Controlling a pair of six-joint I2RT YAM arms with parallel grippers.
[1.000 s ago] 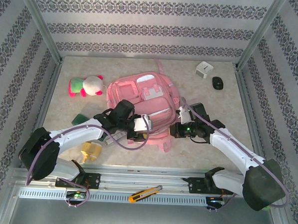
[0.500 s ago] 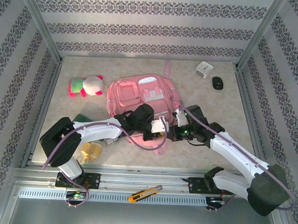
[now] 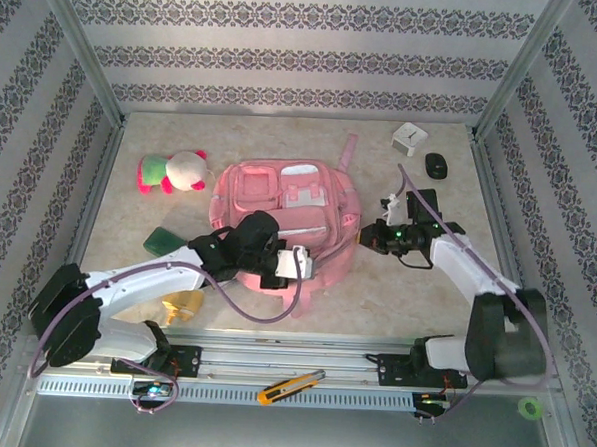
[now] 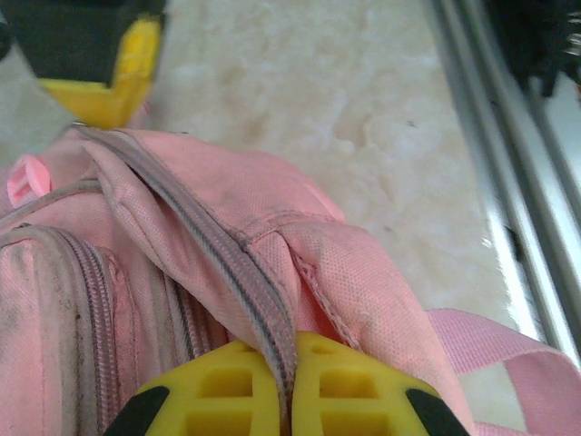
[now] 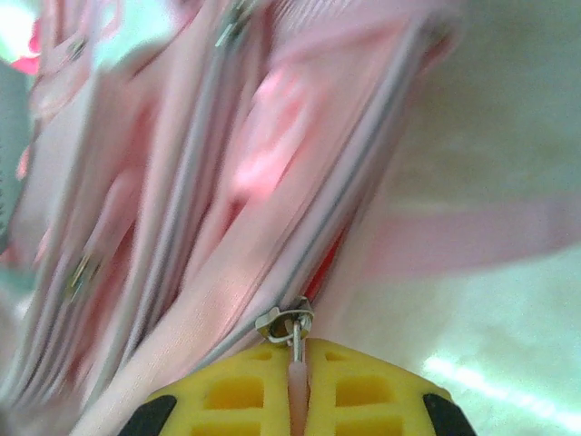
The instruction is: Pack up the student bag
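Patterned walls close in a pale marbled surface. From above, the student bag (image 3: 280,198) lies flat near the middle of the surface, and I reach it at its near edge and its right side.

On the left wrist, my left gripper (image 4: 284,363) is pressed together on the bag's zip seam at a corner.

On the right wrist, my right gripper (image 5: 297,372) pinches the zip pull (image 5: 290,329).

I judge the step to be unzipping the bag. Next I must draw the pull along its track, with the left anchoring the fabric taut.
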